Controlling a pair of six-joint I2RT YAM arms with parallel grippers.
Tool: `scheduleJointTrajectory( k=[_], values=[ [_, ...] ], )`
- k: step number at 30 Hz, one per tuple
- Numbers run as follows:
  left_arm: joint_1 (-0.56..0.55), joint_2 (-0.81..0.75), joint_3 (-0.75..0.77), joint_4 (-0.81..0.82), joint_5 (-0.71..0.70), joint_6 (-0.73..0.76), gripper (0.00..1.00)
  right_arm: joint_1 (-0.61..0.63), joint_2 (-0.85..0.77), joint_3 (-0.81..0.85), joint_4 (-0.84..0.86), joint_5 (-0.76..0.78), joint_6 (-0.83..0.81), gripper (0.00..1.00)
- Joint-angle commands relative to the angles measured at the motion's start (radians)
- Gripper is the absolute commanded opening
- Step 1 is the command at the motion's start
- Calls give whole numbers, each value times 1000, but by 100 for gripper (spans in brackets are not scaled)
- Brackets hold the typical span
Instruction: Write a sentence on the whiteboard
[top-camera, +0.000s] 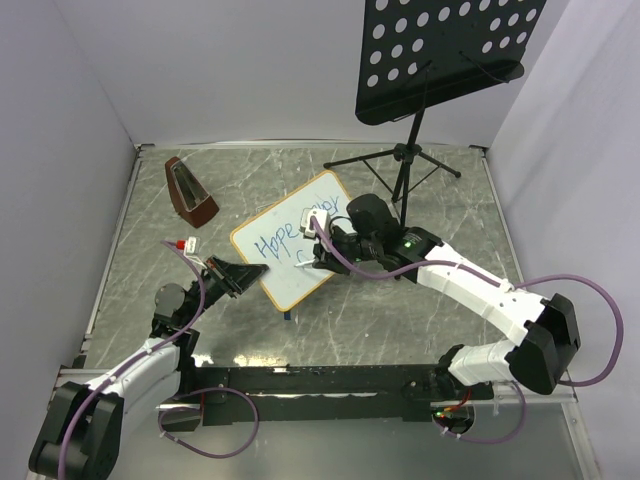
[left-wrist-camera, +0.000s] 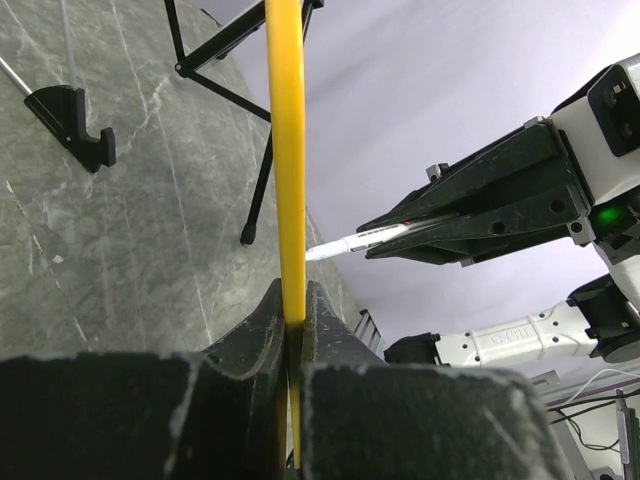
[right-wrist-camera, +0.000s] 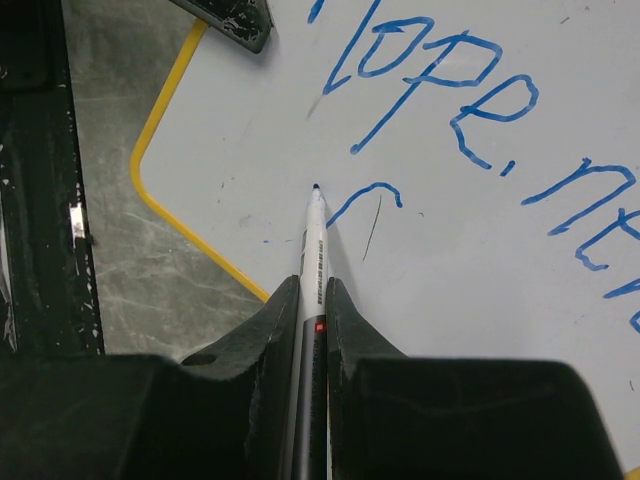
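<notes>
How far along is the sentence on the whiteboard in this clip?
Done: the first line, "Hope" and "never", is in blue on the whiteboard. In hand: the left claw clamps the board's frame while the right claw holds the marker, its tip beside a single curved stroke starting the second line. Left: the rest of that line.

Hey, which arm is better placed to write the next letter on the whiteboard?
Right: the right gripper holds the marker, tip by the started stroke; the left gripper is clamped on the whiteboard frame.
</notes>
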Motion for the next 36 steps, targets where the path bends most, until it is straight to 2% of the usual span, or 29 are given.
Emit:
scheduleJointTrajectory(
  k=[1,15,25,36],
  values=[
    [2,-22,-52,174,9,-22,1,2,-6,40,26,43,8,0],
    [6,-28,-47,160,7,-19,1,-60,-39,11,29,78,20,0],
    [8,-21,-55,160,6,-16,1,-79,-120,-17,48,-92,30,0],
    [9,-32,-56,154,7,-16,1,-133,-146,-61,74,-121,59,0]
  ],
)
